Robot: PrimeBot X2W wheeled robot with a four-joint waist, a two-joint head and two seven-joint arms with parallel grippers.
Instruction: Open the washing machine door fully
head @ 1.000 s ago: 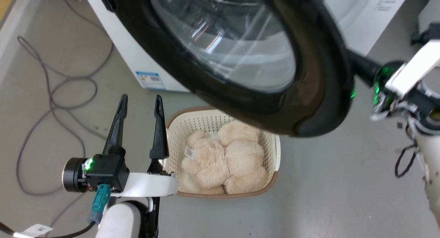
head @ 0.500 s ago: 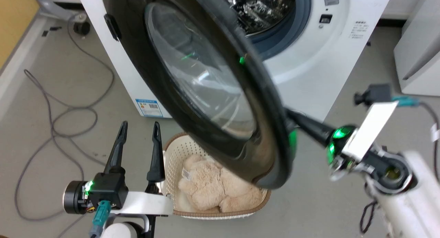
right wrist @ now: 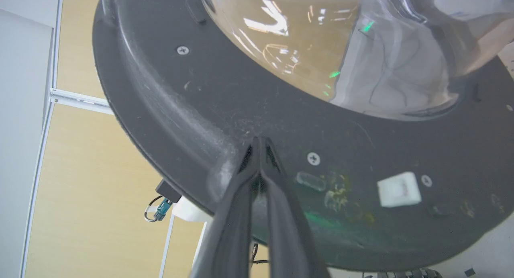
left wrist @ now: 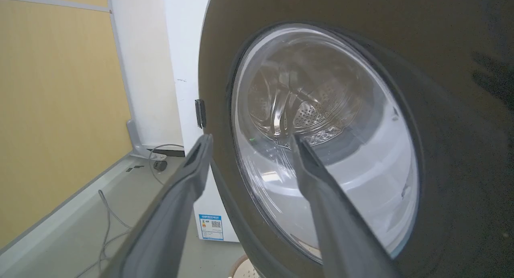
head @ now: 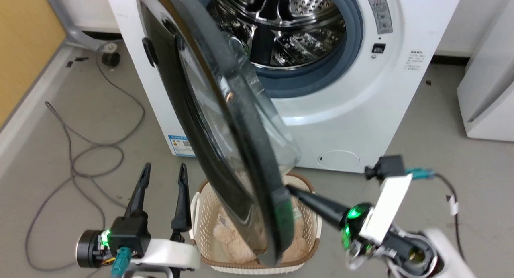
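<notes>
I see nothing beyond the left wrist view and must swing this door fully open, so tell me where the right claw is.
Observer: The right claw is shut, its tips against the matte black inner face of the large round washing machine door, near the rim.
Operator: Report what sits under the door.
Observer: A cream perforated plastic basket holding a beige plush toy stands on the floor below the door's lower edge.
Operator: Give me the opening's state.
Observer: The perforated steel drum is exposed; the door stands swung away from the white washing machine's front.
</notes>
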